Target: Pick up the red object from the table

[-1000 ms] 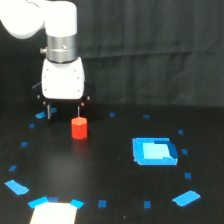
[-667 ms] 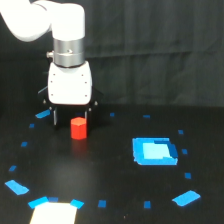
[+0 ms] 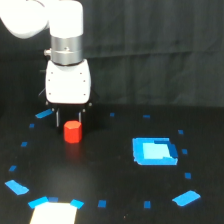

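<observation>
The red object (image 3: 72, 131) is a small stubby red-orange block standing upright on the black table (image 3: 110, 175), in the exterior view's left half. The white arm hangs straight down over it. My gripper (image 3: 69, 119) is open, and its two thin dark fingers (image 3: 57, 118) are spread about a block's width apart. The fingertips sit just above and behind the block's top, slightly toward the view's left of it. Nothing is held between them. I cannot tell whether a finger touches the block.
A bright blue square patch (image 3: 154, 151) lies on the table to the exterior view's right of the block. Small blue tape marks (image 3: 187, 197) dot the surface. A white sheet (image 3: 52, 214) lies at the near left edge. A dark curtain hangs behind.
The arm has moved toward the exterior view's right, from beside the red block to nearly over it. The block has stayed on the table.
</observation>
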Robot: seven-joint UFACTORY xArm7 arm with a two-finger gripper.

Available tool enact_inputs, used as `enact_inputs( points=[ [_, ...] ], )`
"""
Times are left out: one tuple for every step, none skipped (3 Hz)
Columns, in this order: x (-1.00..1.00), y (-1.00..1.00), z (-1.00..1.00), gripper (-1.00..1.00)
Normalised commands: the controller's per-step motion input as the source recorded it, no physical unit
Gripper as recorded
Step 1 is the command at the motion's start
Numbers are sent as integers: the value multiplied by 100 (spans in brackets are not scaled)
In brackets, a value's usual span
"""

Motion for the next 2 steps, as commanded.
enact_inputs(
  points=[
    [-68,12,-31,-78],
    [-9,-27,100,-94]
  ],
)
